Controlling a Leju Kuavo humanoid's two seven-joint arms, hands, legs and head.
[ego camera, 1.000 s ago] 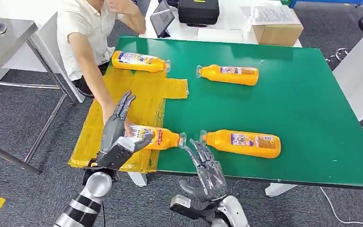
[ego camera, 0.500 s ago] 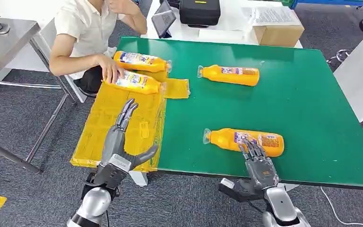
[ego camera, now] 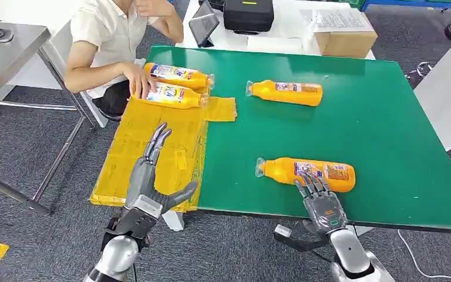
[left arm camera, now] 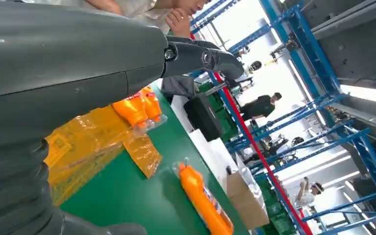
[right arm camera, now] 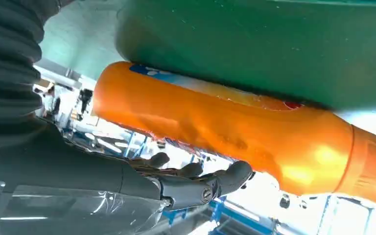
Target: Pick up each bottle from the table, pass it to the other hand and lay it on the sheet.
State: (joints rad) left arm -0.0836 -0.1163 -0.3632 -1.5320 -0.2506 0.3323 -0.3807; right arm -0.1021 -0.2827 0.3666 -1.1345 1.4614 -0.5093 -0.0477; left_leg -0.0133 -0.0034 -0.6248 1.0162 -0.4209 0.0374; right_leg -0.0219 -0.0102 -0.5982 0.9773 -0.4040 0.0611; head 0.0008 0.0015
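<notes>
Sheet (ego camera: pixel 152 153) lies at the left end of the green table (ego camera: pixel 387 117), yellow and crinkled, its outer part draped over the table's left edge. Two bottles already rest at its far end, one of them under a person's hand (ego camera: pixel 140 82). My left hand (ego camera: pixel 147 185) hovers over the near part of the sheet, fingers straight and spread, thumb out, holding nothing. Further right, the far bottle (ego camera: pixel 285 92) lies on bare green, well apart from everything. The near bottle (ego camera: pixel 306 173) lies on its side close to the table's front edge, cap pointing left. My right hand (ego camera: pixel 322 202) is just in front of it, fingers apart and reaching toward its label, gripping nothing; whether the fingertips touch it I cannot tell.

The risk, as I judge it: a round bottle on its side may roll away toward the far side if my fingers push before they wrap it. The thin sheet could also snag on my left fingers, and the person's hand is near the drop zone. There is open green beyond and right of the near bottle, but little room at the front edge.
</notes>
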